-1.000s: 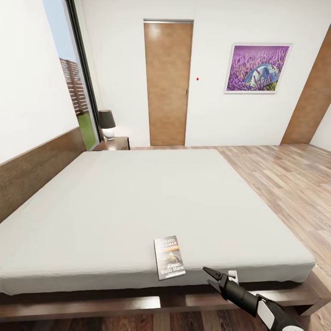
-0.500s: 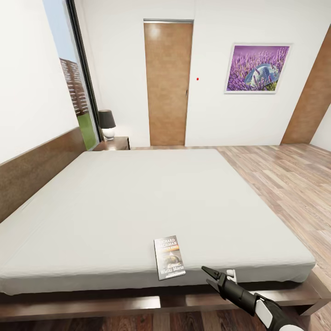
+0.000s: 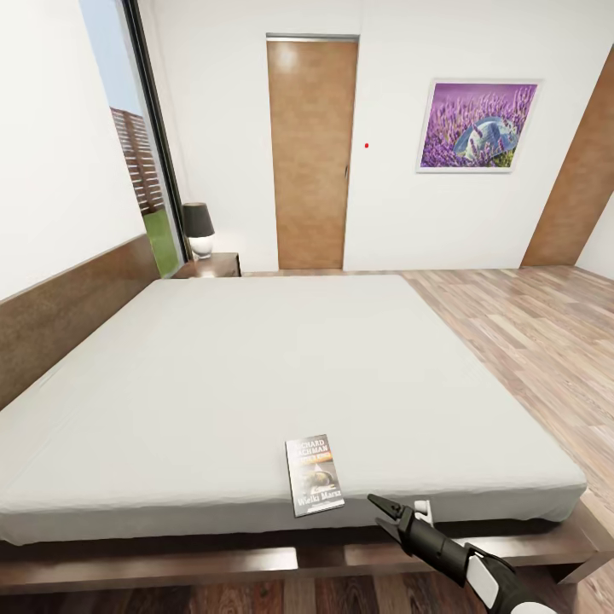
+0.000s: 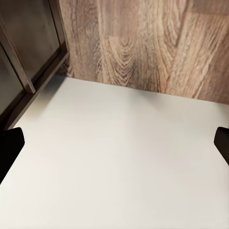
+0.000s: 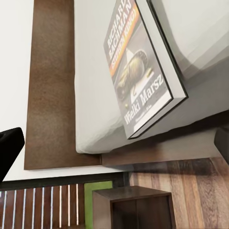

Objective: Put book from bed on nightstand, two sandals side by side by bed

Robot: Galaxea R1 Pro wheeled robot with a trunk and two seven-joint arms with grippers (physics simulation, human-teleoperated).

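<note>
One wide bed point(image 3: 256, 375) takes up most of what I see from the head camera, its off-white mattress bare apart from the book, with a dark wood frame under it and a brown headboard point(image 3: 68, 298) running along the left. Beyond it stand a brown door point(image 3: 311, 153), a lavender picture point(image 3: 477, 126) on the white wall, a tall window point(image 3: 128, 128) at the far left, and plank floor point(image 3: 529, 341) to the right. At the far corner by the window sits the nightstand point(image 3: 211, 266) with a small dark-shaded lamp point(image 3: 199, 230) on it, well apart from the book. The book point(image 3: 314, 476) lies flat on the mattress right at the near edge, its lower end just over the rim; nothing lies between it and my right gripper point(image 3: 381, 512), which hangs just beside it, low and to the right, off the mattress edge. From the head camera the black fingers look only slightly parted and hold nothing. My right wrist camera shows the book's cover larger than the head view does: the cover's white "Richard Bachman" lettering, the orange band, and "Wielki Marsz" on the book point(image 5: 140, 71), plus the nightstand point(image 5: 133, 207) beyond. My left wrist camera shows plank floor point(image 4: 143, 43) and a pale surface, with two dark fingertips point(image 4: 9, 150) at opposite edges, spread wide.
</note>
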